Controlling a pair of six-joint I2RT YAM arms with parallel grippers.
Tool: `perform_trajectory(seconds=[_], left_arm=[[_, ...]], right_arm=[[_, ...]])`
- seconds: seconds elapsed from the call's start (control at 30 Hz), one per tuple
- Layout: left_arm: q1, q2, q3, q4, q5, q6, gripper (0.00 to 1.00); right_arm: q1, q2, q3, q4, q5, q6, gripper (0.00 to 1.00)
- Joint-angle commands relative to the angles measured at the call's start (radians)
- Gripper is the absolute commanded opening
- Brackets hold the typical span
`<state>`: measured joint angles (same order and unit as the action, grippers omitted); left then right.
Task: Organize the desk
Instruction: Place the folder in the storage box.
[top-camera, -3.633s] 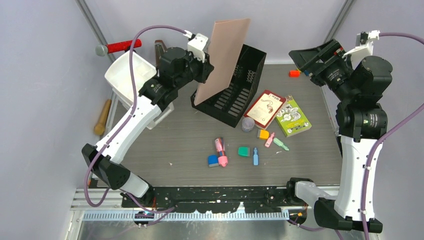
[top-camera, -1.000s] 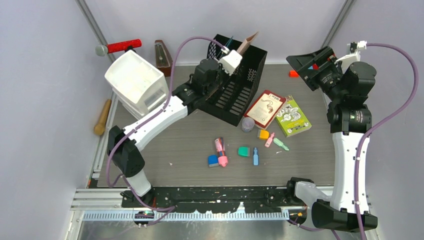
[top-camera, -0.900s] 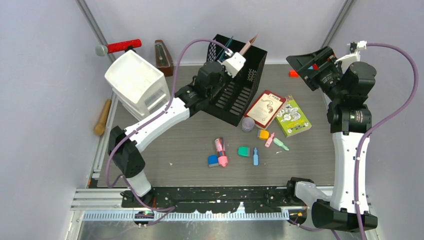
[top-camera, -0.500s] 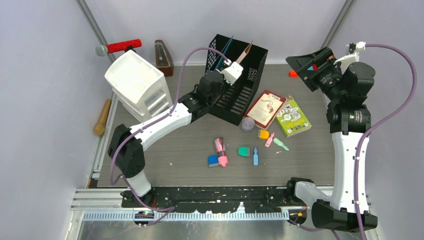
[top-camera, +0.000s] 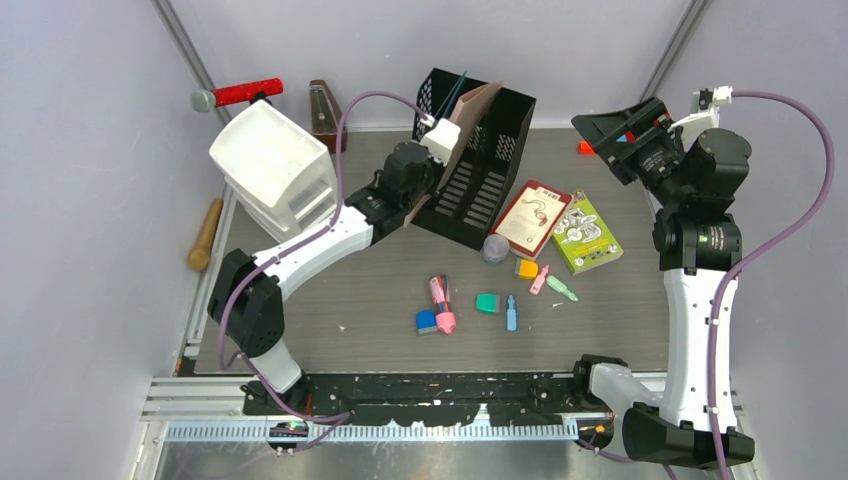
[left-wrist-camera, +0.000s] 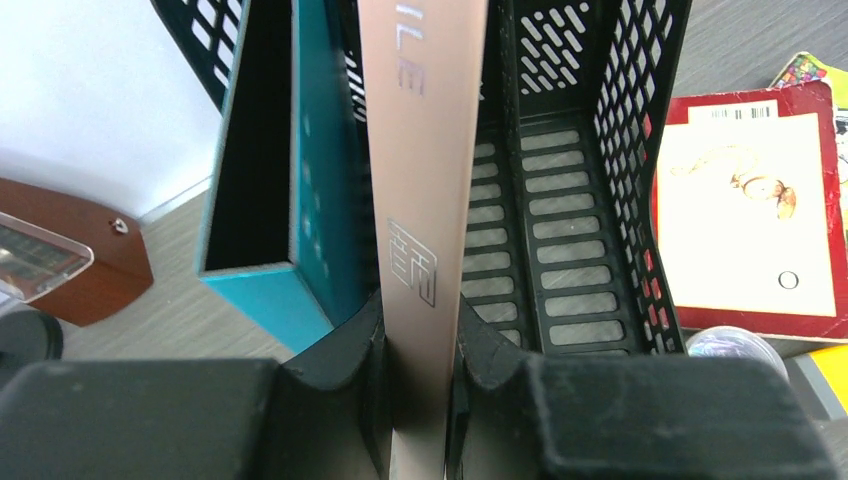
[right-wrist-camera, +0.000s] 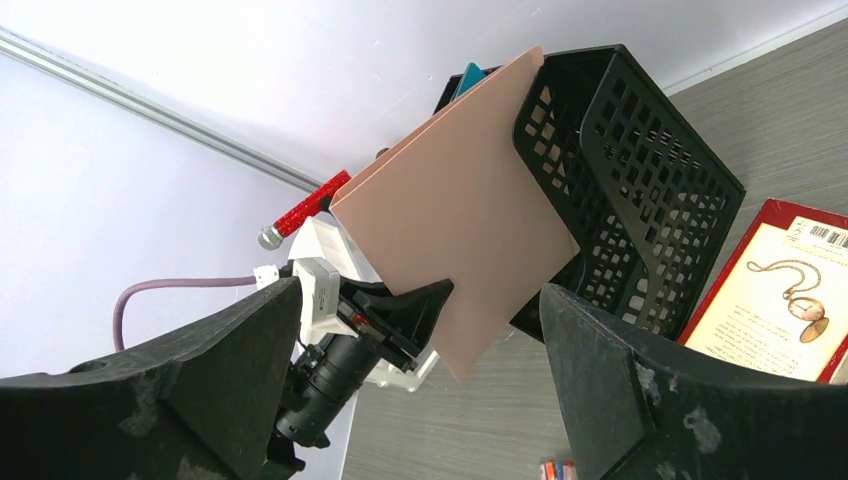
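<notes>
Top external view: the tabletop (top-camera: 330, 290), walled in lavender, looks only partly tidied. At its far side the black file rack (top-camera: 497, 180) holds a teal folder (left-wrist-camera: 300, 200). A tan folder (left-wrist-camera: 425, 150) stands part-way in beside it, the left hand (left-wrist-camera: 420, 360) clamped on its near edge. A red book (top-camera: 530, 217), a green book (top-camera: 585, 233) and small coloured stationery (top-camera: 487, 302) lie loose, unsorted. The right hand (right-wrist-camera: 418, 290) hangs raised, fingers wide apart, empty.

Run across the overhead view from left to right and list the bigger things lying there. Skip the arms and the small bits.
wooden handle → white drawer unit → black file rack → red book → green book
</notes>
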<state>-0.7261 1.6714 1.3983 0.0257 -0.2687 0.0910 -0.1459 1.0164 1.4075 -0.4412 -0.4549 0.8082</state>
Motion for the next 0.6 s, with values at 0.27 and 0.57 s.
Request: perform_trajectory(seconds=[0.27, 0.57], left_arm=[[0.004, -0.059, -0.046, 0.031, -0.011, -0.066, 0.15], [0.004, 0.006, 0.128, -0.221, 0.063, -0.031, 0.3]], right_arm=[[-0.003, -0.024, -0.012, 0.056, -0.007, 0.005, 0.95], [-0.004, -0.027, -0.029, 0.065, -0.006, 0.007, 0.95]])
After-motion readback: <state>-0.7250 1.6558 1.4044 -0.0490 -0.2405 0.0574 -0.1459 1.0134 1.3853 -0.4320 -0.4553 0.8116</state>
